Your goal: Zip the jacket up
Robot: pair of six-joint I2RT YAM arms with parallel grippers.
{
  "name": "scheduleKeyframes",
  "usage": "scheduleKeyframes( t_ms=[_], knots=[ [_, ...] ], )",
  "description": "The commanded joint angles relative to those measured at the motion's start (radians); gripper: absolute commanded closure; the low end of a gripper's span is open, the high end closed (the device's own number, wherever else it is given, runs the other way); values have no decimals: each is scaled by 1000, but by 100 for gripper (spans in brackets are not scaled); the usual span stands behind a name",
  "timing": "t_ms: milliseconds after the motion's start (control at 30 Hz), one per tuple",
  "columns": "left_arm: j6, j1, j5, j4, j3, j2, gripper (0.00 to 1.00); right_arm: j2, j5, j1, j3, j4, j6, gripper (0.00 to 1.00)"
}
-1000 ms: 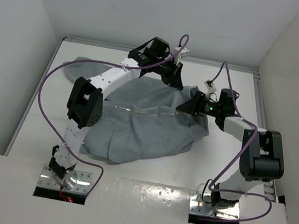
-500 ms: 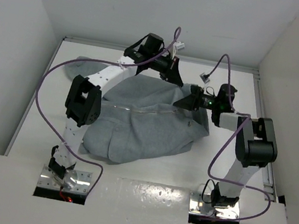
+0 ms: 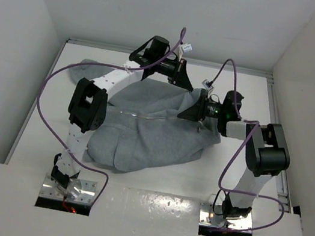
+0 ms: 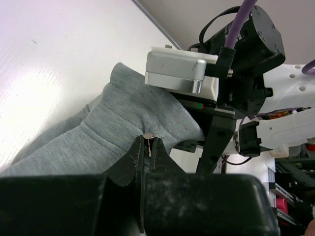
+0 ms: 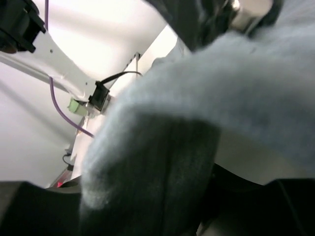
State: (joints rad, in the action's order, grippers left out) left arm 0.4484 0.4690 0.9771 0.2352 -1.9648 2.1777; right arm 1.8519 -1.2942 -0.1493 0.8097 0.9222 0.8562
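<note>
While left claw [image 4: 149,145] seemingly pinches jacket [image 3: 155,133] edge, fabric fills right claw [image 3: 192,113]; grip unclear.

White arms [image 3: 106,78], purple cables [image 4: 244,17], perhaps LED [image 3: 224,113]

Surface: white table [image 3: 226,179], flat, with bare patches along its near and right sides.
Surround: white walls [image 3: 25,39] on the left, far and right.
On it: one grey jacket [image 3: 148,135], crumpled in a broad heap.
Jacket position: from left of centre to right of centre, a sleeve trailing toward the far left corner.
Jacket's far right corner: raised off the surface.
</note>
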Motion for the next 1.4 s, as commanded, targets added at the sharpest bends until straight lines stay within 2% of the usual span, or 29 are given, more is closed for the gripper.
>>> scheduleKeyframes(
  t_ms=[0,33,67,100,167,200,233,367,600,733,867,933,967,1000,1067,1100,1133,1167,1233,1267,1300,1367],
  knots=[
    [41,-16,51,-109,-5,-16,100,-10,-40,-12,9,-7,-93,55],
    [41,-16,51,-109,-5,-16,100,-22,-37,-12,9,-41,-153,54],
    [41,-16,51,-109,-5,-16,100,-42,-18,-13,6,-291,-193,54],
    [50,-16,60,-119,-5,-16,100,-52,-8,-15,11,-378,-377,54],
    [50,-16,60,-119,-5,-16,100,-98,25,-19,37,-547,-520,54],
    [59,-16,69,-119,-5,-16,100,-103,30,-19,69,-741,-701,53],
    [59,-16,69,-128,-5,-16,100,-108,30,-24,77,-766,-730,53],
    [59,-26,69,-128,-5,-25,100,-111,32,-12,45,-622,-646,58],
    [59,-26,69,-128,13,-25,100,-99,35,-1,34,-470,-473,79],
    [41,-35,69,-128,36,-47,100,-102,29,-1,32,-366,-366,83],
    [-5,-44,40,-88,58,-67,100,-106,29,1,43,-249,-237,81],
    [-16,-44,28,-79,69,-76,100,-105,26,-1,46,-188,-200,86],
    [-31,-44,28,-79,69,-76,98,-103,23,-3,48,-174,-166,91],
    [-46,-44,-9,-53,69,-85,74,-103,22,-4,48,-168,-161,93],
    [-107,-55,-58,-34,83,-127,53,-105,18,-3,48,-167,-152,95],
    [-141,-55,-127,-4,96,-149,41,-105,15,-3,48,-167,-152,96],
    [-186,-64,-165,18,133,-179,38,-109,16,-1,48,-171,-143,96],
    [-298,-64,-201,41,159,-250,35,-112,12,-3,48,-186,-135,98],
    [-452,-64,-293,162,204,-324,29,-123,10,1,40,-206,-131,99],
    [-620,-64,-316,217,243,-387,29,-128,4,2,36,-209,-123,100],
    [-707,-55,-325,340,262,-413,29,-132,3,2,31,-215,-118,100],
    [-929,-29,-334,456,328,-465,33,-145,0,2,31,-220,-88,100]
  ],
)
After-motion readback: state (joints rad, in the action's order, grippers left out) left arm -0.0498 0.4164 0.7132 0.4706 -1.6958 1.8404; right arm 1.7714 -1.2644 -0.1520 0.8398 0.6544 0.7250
